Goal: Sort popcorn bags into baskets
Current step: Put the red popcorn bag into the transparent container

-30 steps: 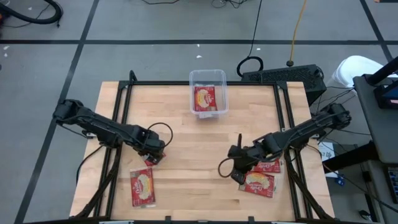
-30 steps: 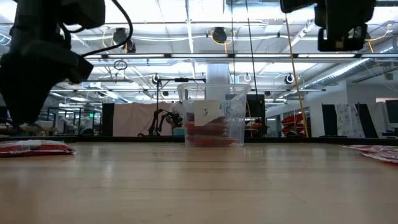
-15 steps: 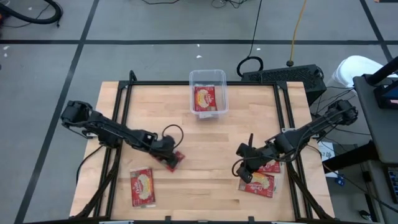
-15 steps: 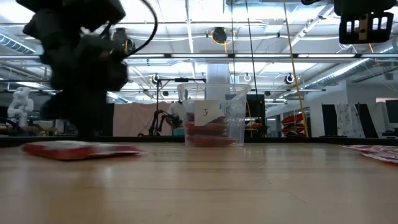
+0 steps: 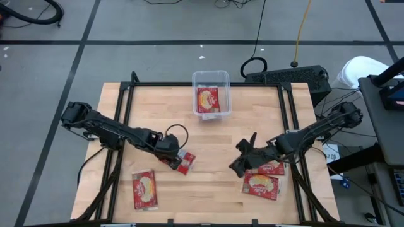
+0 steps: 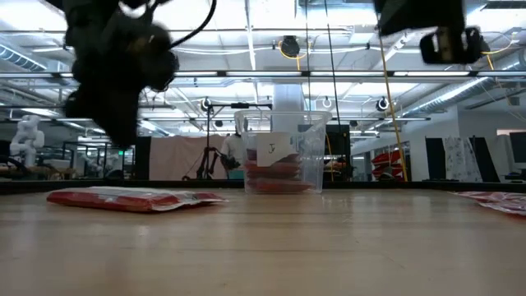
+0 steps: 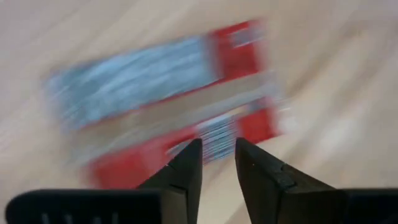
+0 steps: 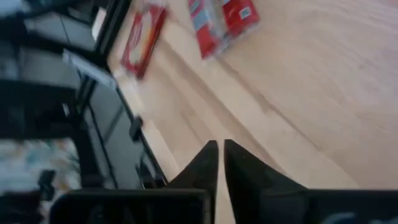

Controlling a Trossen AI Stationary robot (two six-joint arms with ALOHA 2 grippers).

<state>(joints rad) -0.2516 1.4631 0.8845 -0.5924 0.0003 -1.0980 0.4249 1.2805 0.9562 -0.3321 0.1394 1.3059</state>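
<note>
A popcorn bag [image 5: 185, 162] lies flat on the table left of centre, its grey-white back [image 7: 143, 81] up. My left gripper [image 5: 175, 160] hangs just above its left end, with a narrow gap between the fingers [image 7: 216, 146] and nothing in it. The low view shows this gripper [image 6: 119, 140] clear of the bag [image 6: 131, 199]. My right gripper [image 5: 236, 166] is raised over bare wood at the right, shut [image 8: 220, 146] and holding nothing. The clear basket [image 5: 211, 81] at the far middle holds several bags [image 5: 209, 99].
Another bag [image 5: 144, 189] lies near the front left edge. Two more bags [image 5: 261, 186] [image 5: 273, 168] lie at the front right beside my right arm. Black frame rails [image 5: 123, 113] run along both table sides. Bare wood stretches from the centre to the basket.
My left gripper has gone toward the table's right edge, and the bag beneath it has slid the same way along the table and turned a little. The gripper has then risen off it. My right gripper has rolled and tipped up toward level, staying over the same spot.
</note>
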